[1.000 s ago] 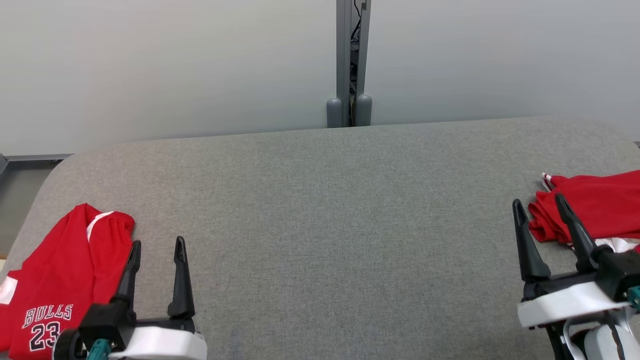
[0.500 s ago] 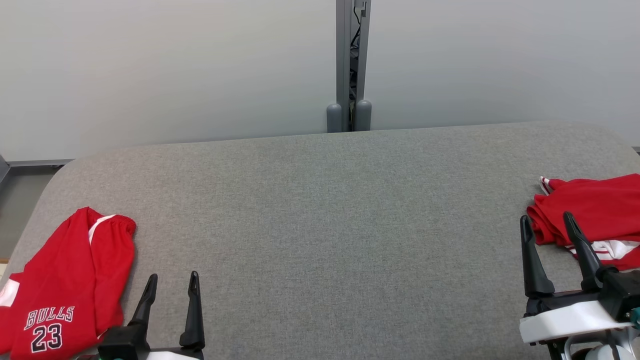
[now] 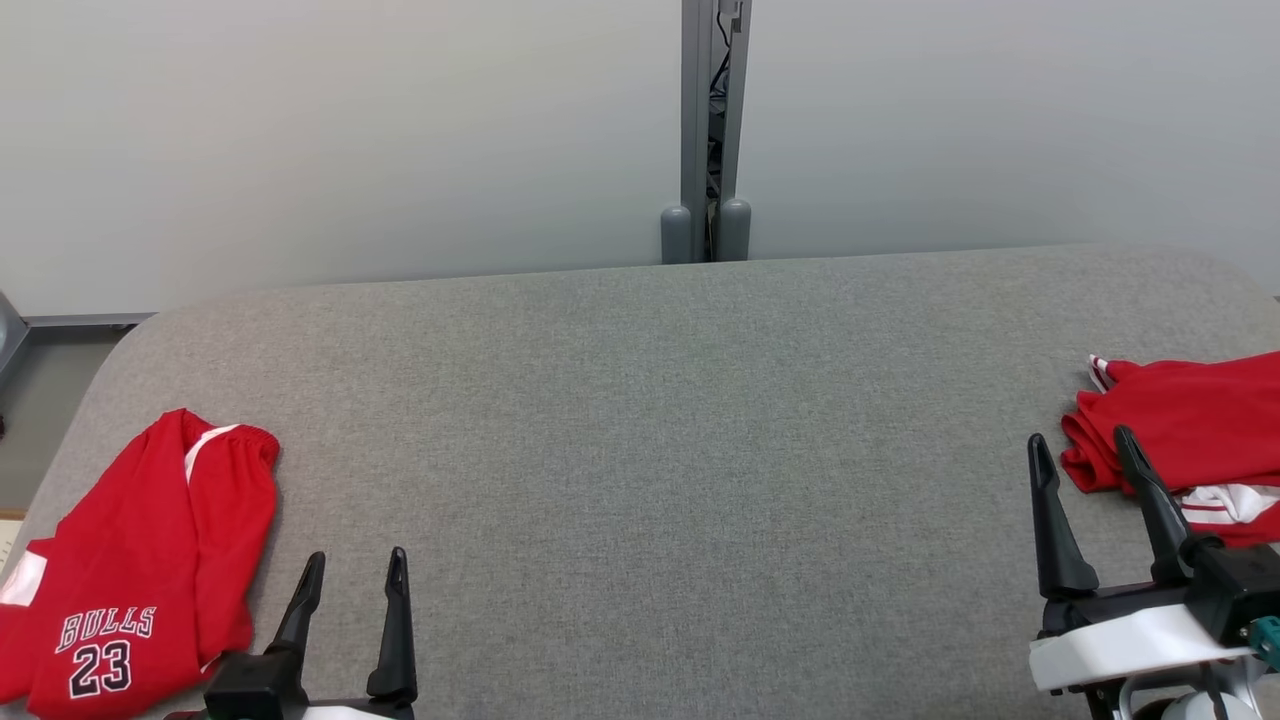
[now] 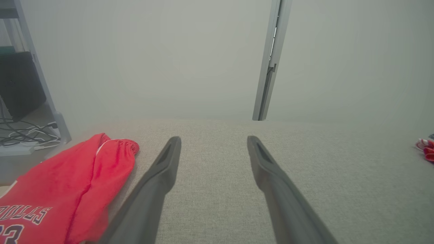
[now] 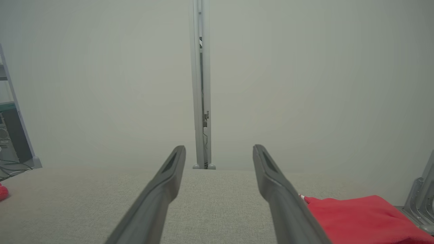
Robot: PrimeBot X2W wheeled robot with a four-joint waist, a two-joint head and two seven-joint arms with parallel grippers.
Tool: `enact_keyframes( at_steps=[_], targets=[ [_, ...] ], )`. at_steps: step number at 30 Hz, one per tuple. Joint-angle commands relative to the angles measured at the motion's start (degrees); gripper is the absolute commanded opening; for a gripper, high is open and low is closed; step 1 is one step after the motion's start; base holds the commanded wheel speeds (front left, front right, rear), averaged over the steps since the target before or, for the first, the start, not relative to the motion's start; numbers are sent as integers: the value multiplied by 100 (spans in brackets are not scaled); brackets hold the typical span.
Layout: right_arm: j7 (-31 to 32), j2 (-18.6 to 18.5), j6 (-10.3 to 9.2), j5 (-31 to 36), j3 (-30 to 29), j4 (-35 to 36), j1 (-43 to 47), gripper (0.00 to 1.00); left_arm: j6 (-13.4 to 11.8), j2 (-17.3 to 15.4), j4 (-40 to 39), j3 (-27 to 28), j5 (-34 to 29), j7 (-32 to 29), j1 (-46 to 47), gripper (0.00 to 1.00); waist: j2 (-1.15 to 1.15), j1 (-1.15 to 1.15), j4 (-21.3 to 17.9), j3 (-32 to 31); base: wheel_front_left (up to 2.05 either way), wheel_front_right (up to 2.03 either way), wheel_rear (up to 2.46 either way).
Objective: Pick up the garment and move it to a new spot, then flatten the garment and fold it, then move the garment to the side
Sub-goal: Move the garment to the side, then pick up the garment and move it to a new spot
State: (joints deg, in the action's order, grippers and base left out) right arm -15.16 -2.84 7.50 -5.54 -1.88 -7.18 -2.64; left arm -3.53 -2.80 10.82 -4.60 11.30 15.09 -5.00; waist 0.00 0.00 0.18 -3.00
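Head view, red Bulls 23 garment [image 3: 130,580] lying flat at the near-left corner of the grey table [image 3: 650,450], second red garment [image 3: 1190,425] bunched at its right edge, left gripper [image 3: 358,553] just beside the first, right gripper [image 3: 1078,434] by the second, both with fingers spread wide, holding nothing.

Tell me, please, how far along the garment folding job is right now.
Looks done: the red Bulls 23 garment lies folded flat at the left end of the grey fabric-covered table. In hand: nothing; the left gripper and right gripper stand open and empty. Left: the bunched red-and-white garment at the right end appears neither flattened nor folded.
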Motion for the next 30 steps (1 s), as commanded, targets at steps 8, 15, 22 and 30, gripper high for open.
enact_keyframes(
  at_steps=[8, 15, 22, 30],
  targets=[
    [-1, -18, -1, -125, -33, -64, 68, 100, 6, -23, 1, 2, 48, 2, 53, 100, 0, 0, 50, -20, 0, 0, 0],
    [-1, -18, -1, -149, -17, -90, 128, 100, 44, -23, 9, -38, 13, 2, 80, 100, 0, 0, 234, 22, 0, 0, 0],
    [-1, -20, -1, -274, 135, -70, 190, 100, 89, -23, -25, -30, -100, 2, 126, 100, 0, 0, 798, 75, 0, 0, 0],
    [-1, -20, -1, -582, 358, -54, 147, 100, 166, -24, -62, 87, -234, 2, 188, 100, 0, 0, 1908, 46, 0, 0, 0]
  ],
)
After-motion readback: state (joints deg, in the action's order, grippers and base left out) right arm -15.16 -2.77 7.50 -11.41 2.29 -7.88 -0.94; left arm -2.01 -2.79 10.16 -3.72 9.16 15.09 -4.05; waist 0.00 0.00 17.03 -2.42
